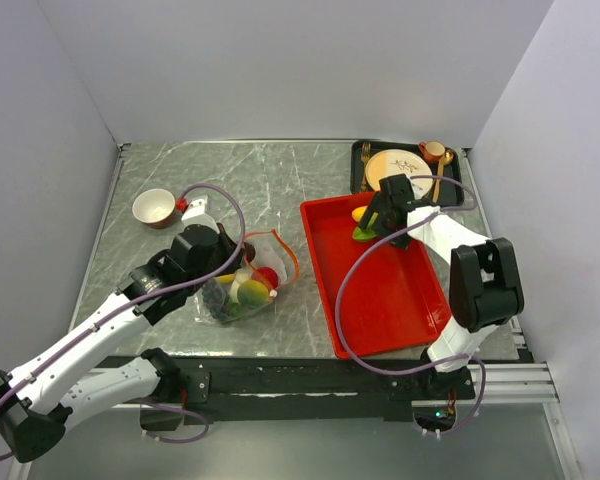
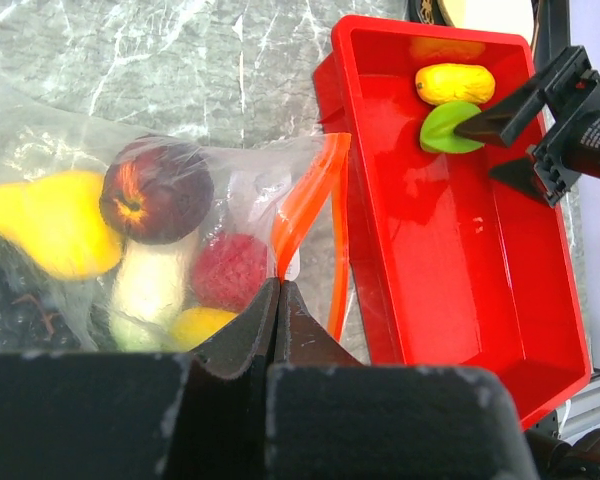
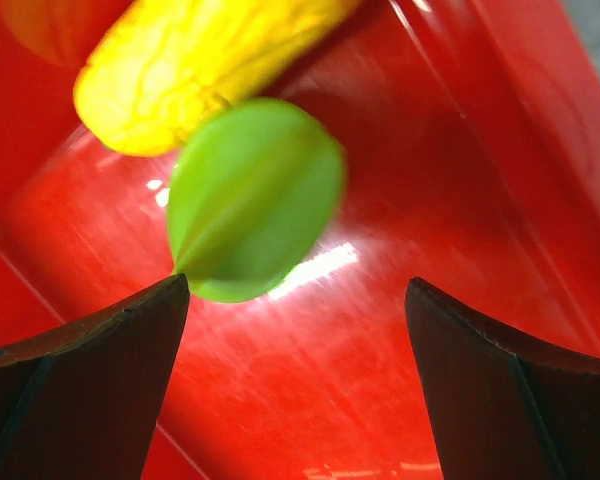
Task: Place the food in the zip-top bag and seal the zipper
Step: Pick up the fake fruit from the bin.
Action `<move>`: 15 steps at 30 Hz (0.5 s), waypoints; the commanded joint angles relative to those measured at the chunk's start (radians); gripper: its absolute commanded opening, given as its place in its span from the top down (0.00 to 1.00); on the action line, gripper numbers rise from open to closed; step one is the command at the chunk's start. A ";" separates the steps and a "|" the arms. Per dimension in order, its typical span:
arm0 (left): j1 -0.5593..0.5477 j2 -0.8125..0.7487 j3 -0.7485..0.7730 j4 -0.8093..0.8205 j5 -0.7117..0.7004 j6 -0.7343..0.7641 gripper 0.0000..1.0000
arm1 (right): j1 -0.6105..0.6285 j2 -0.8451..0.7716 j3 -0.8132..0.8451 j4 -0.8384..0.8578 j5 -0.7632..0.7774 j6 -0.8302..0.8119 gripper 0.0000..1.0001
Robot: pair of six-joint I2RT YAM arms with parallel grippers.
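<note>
The clear zip-top bag lies left of the red tray, with its orange-red zipper strip looped open. It holds several toy foods: a yellow pear, a dark red peach, a red berry and purple grapes. My left gripper is shut on the bag's edge at the zipper. My right gripper is open inside the tray, just short of a green fruit that lies against a yellow one. Both fruits also show in the top view.
A dark tray at the back right carries a cream plate, gold cutlery and a small cup. A white and brown bowl sits at the back left. Grey walls enclose the table on three sides.
</note>
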 commanded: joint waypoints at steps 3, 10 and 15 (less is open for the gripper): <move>-0.004 -0.001 0.034 0.019 -0.010 -0.019 0.99 | -0.008 0.019 0.060 0.103 -0.034 0.020 0.05; -0.004 0.014 0.029 0.030 -0.002 -0.011 0.99 | -0.008 0.082 0.079 0.105 -0.036 0.016 0.06; -0.003 0.028 0.032 0.027 0.002 -0.003 0.99 | -0.006 0.111 0.077 0.117 -0.056 0.003 0.22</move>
